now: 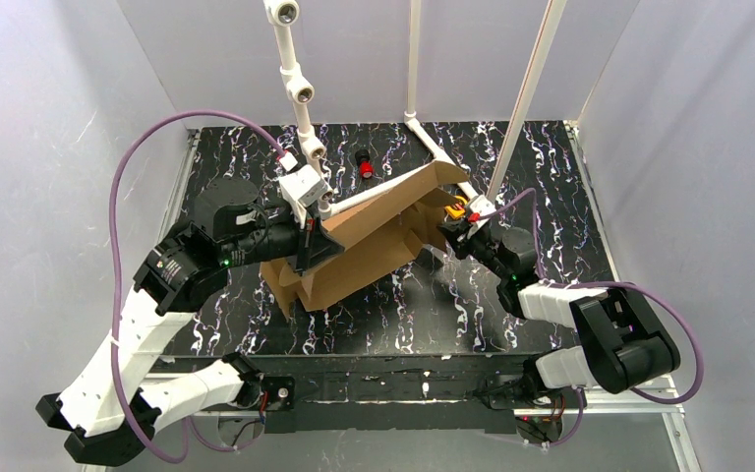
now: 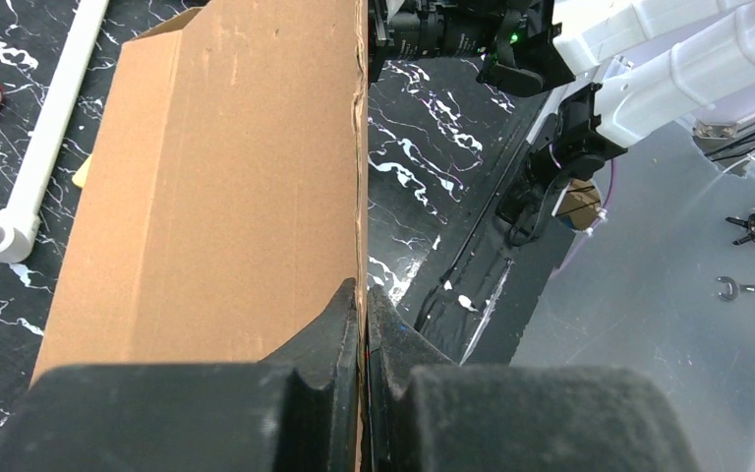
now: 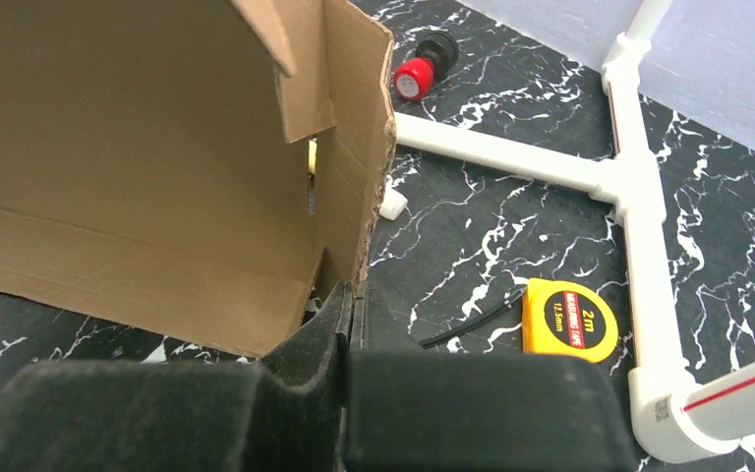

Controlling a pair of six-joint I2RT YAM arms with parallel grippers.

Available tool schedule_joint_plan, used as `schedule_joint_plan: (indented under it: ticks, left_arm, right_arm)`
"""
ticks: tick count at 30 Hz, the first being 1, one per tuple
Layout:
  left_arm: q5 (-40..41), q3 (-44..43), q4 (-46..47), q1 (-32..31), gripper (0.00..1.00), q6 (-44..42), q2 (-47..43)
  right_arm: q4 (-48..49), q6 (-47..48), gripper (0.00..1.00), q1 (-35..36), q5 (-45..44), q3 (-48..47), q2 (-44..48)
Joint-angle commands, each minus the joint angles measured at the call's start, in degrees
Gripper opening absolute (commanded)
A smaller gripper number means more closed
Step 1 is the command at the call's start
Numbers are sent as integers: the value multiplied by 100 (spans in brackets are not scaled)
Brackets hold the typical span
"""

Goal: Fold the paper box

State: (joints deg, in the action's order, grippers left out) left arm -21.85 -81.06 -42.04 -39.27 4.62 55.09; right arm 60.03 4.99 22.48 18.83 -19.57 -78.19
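Top external view: the paper box (image 1: 374, 241), brown corrugated cardboard and partly folded, lies across the middle of the black marbled table (image 1: 541, 167), between both arms. The left gripper (image 2: 362, 295) has its jaws pinched tight on one panel's edge. The right gripper (image 3: 352, 293) is likewise clamped on a side wall's edge. A yellow tape measure (image 3: 570, 317) lies near the right fingers. A white pipe frame (image 3: 511, 157) and a red-capped item (image 3: 415, 77) lie beyond.

Bright, even light (near foreground blurry)
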Motion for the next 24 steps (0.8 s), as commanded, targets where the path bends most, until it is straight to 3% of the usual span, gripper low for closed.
schedule_joint_plan:
  ticks: [1, 24]
  left_arm:
    - [293, -52, 36, -114, 0, 160, -90]
    - [689, 224, 429, -322, 0, 721, -270]
  right_arm:
    - [-104, 184, 1, -11, 384, 71, 95]
    - [-776, 980, 6, 387, 440, 78, 98]
